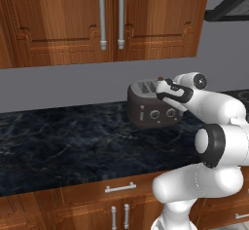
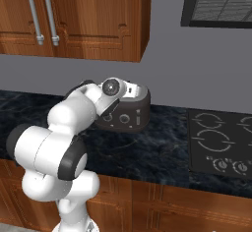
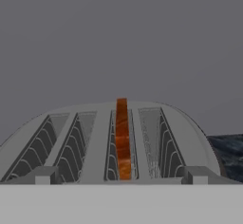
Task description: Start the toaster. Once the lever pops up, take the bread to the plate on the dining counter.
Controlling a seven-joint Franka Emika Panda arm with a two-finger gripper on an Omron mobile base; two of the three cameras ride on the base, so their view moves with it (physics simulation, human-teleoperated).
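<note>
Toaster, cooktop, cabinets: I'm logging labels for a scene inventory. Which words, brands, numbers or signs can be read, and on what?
None: no readable text in any view.
The toaster: two knobs and the lever, unmarked.
Cooktop: ring outlines and dials, no legible marks.
Cabinet doors: plain wood, silver handles.

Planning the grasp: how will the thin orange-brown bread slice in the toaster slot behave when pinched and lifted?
The thin orange-brown bread slice stands on edge in the dark grey toaster, so probably stiff and light. Its narrow exposed edge may crumble or slip; the slot walls could drag.

The black marbled bench (image 1: 63, 141) carries the dark toaster (image 1: 151, 111) near its back edge, beside a built-in cooktop (image 2: 221, 142).
</note>
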